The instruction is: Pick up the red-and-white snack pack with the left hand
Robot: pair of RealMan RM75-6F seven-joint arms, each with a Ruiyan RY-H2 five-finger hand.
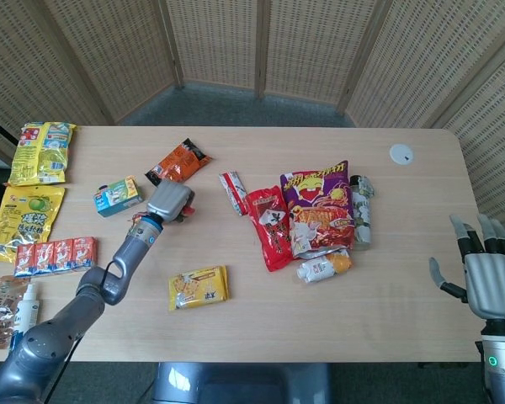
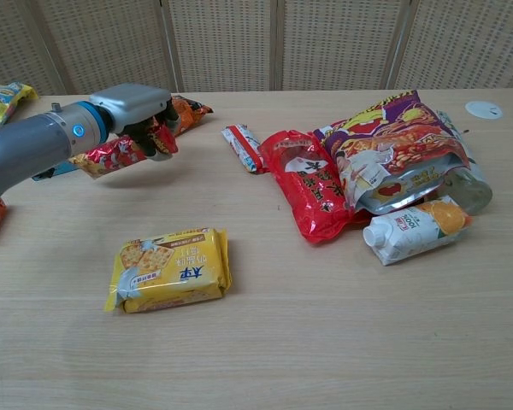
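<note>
My left hand (image 1: pixel 170 202) (image 2: pixel 141 111) grips the small red-and-white snack pack (image 2: pixel 118 155) at its right end. The pack hangs tilted a little above the table, its free end pointing left, and casts a shadow on the wood. In the head view the hand covers nearly all of it. My right hand (image 1: pixel 492 282) hovers off the table's right front corner, fingers spread, holding nothing; the chest view does not show it.
An orange pack (image 1: pixel 178 161) lies just behind my left hand and a blue-green box (image 1: pixel 118 194) to its left. A yellow cracker pack (image 2: pixel 171 267) sits in front. Another red-and-white stick pack (image 2: pixel 242 145), a red bag (image 2: pixel 308 184) and a drink carton (image 2: pixel 415 229) lie right.
</note>
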